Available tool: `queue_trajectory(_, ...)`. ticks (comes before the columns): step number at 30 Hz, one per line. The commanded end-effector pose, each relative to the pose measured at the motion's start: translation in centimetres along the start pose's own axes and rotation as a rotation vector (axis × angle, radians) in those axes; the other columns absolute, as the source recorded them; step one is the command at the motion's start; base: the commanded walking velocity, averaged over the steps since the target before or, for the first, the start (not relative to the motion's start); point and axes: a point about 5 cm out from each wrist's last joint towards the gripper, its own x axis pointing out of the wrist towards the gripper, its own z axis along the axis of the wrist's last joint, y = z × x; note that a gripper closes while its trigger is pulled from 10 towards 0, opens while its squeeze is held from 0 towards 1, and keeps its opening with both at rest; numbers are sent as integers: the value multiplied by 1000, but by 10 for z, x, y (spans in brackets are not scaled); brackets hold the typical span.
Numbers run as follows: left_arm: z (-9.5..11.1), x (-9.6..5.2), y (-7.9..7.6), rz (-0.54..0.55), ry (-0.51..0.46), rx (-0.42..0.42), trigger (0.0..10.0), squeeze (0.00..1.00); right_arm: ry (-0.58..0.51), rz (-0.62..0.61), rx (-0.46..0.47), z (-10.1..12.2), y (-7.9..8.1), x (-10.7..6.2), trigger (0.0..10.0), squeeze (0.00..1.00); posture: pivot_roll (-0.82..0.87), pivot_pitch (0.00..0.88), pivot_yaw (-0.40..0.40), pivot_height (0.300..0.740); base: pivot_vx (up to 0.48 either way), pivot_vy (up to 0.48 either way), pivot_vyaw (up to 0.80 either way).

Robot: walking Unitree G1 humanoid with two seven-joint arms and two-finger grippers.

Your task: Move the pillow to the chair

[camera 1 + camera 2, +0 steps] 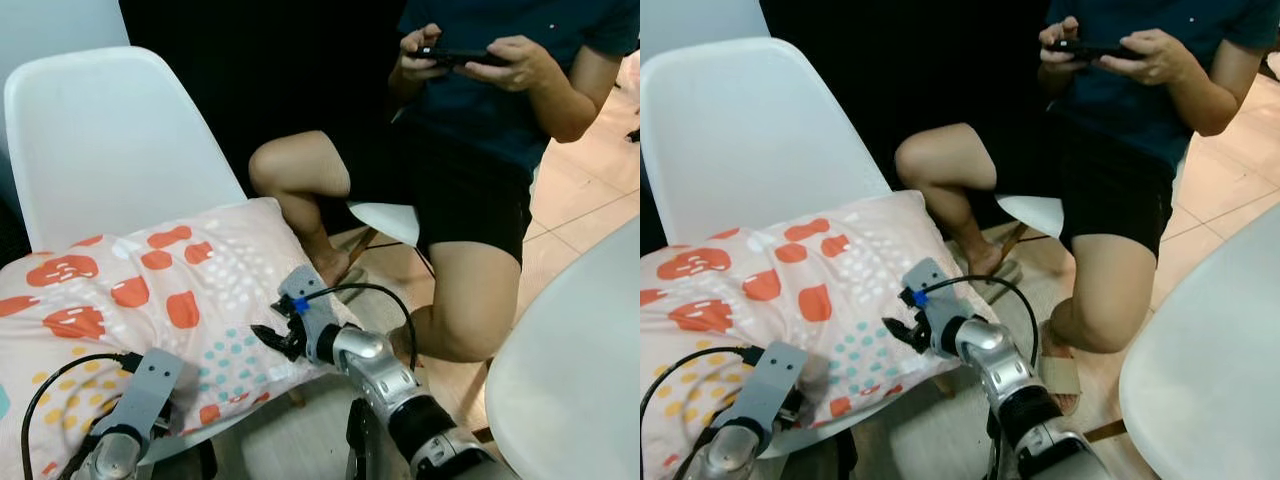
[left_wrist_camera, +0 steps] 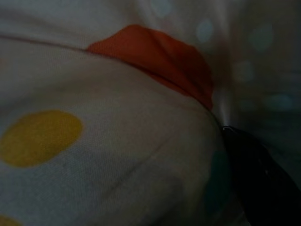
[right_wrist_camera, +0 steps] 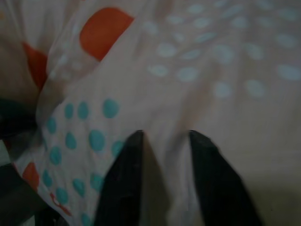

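Pillow (image 1: 140,300) on white chair (image 1: 110,150), right tool (image 3: 162,141) open at its fabric, left tool's (image 2: 254,179) spread unclear

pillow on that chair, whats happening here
The robot has both grippers on a spotted pillow that lies on the seat of a white chair. The right gripper is open at the pillow's near edge; the left gripper presses into it further along. A seated person beside the chair looks at a phone and is not touching the pillow.
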Motion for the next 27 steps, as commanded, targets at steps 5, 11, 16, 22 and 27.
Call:
queue_trajectory(5, -12, -3, -4, -21, 26, -31, 10000, 0, 67, 17, -121, -7, 11, 12, 0, 0, -7, 131, -98, 558, 0, 0, 0)
queue_trajectory(11, -14, -4, -4, -30, 15, -38, 10000, 0, 78, -14, -126, -6, 11, 16, 0, 0, -4, 129, -100, 558, 0, 0, 0)
queue_trajectory(16, -15, -11, -2, -39, 5, -40, 10000, 0, 83, -44, -139, -5, 8, 17, 0, 0, -6, 127, -94, 558, 0, 0, 0)
queue_trajectory(22, -33, -35, 1, -40, 24, -79, 10000, 0, 96, -78, -163, -5, 4, 18, 0, 0, -1, 126, -87, 558, 0, 0, 0)
queue_trajectory(27, -70, -46, 0, 11, 172, -116, 10000, 0, 97, -70, -173, -5, 7, 19, 0, 0, 6, 129, -93, 558, 0, 0, 0)
